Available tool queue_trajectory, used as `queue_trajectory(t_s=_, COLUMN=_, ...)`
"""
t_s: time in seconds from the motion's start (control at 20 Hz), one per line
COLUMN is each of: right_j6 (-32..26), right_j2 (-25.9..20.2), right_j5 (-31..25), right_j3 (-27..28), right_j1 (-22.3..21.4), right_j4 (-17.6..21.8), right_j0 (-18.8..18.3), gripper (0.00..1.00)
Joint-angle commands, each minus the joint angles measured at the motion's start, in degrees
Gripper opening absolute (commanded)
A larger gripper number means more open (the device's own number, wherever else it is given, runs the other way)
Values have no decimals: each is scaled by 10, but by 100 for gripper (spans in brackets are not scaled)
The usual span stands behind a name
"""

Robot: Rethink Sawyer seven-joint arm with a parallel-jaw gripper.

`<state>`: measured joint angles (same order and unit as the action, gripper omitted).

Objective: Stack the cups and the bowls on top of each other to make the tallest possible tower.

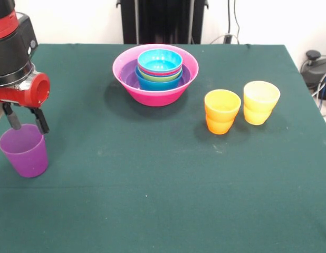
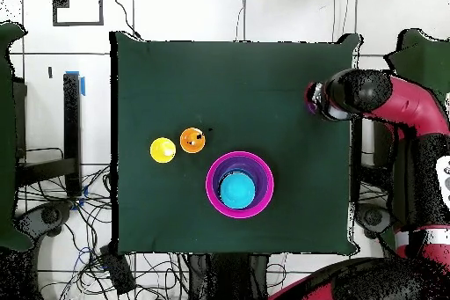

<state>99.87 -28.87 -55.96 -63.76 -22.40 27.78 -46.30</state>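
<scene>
Gripper (image 1: 27, 120) hangs right over the purple cup (image 1: 25, 150), fingers parted and straddling its far rim, nothing clamped yet. The cup stands upright beside the table's (image 1: 152, 200) side edge (little room there). Open cloth separates it from the hot-pink bowl (image 1: 155, 94) holding the nested bowls, with the orange cup (image 1: 222, 110) and yellow cup (image 1: 260, 101) beyond.

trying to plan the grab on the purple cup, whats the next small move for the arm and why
Probably lower the gripper a little further: its jaws look open and straddle the far rim of the upright purple cup, so they seem too shallow to close firmly. The cup stands alone, well apart from the nested bowls.
</scene>
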Motion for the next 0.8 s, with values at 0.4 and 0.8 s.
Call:
queue_trajectory(t_s=0.4, right_j6=-129, right_j2=-15, right_j5=70, right_j3=-66, right_j1=37, right_j4=44, right_j0=2, gripper=100)
queue_trajectory(t_s=0.8, right_j6=-135, right_j2=-17, right_j5=90, right_j3=-63, right_j1=53, right_j4=48, right_j0=-3, gripper=100)
